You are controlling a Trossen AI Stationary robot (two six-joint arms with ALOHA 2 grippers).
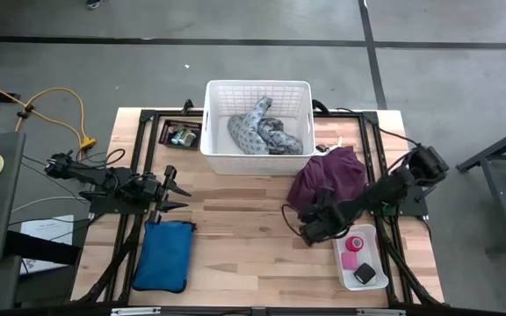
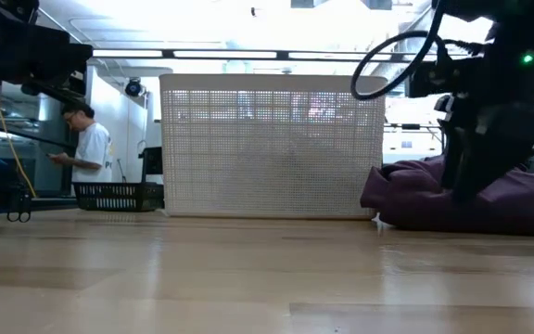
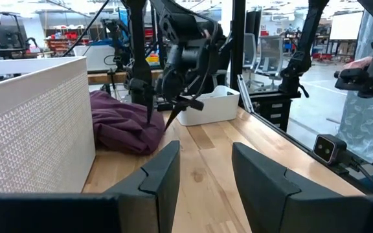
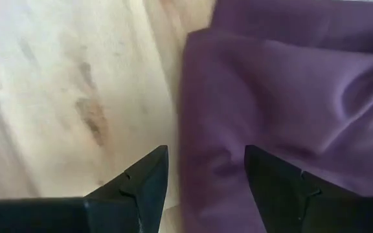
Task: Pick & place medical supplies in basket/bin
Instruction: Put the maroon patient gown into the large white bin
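Observation:
A purple cloth point(image 1: 328, 178) lies bunched on the table, right of the white basket point(image 1: 211, 123). A grey patterned cloth point(image 1: 266, 132) lies inside the basket. My right gripper point(image 1: 313, 209) is open and points down at the purple cloth's near-left edge point(image 4: 199, 129), one finger over the cloth and one over bare wood. A pink tape roll point(image 1: 354, 244) and a small black block point(image 1: 365, 274) sit in a small white tray point(image 1: 341, 259). My left gripper point(image 1: 183, 193) waits open at the table's left. I cannot make out the clear bottle. My right gripper point(image 3: 159, 120) comes down from above on the purple cloth's edge point(image 3: 141, 133) with its fingers apart. I cannot tell whether the fingertips touch the cloth.
A blue pouch point(image 1: 163, 254) lies near the left arm. A small black tray point(image 1: 181, 134) with small items sits left of the basket. Bare wood lies between the two arms. A person point(image 2: 86, 148) stands far behind the table.

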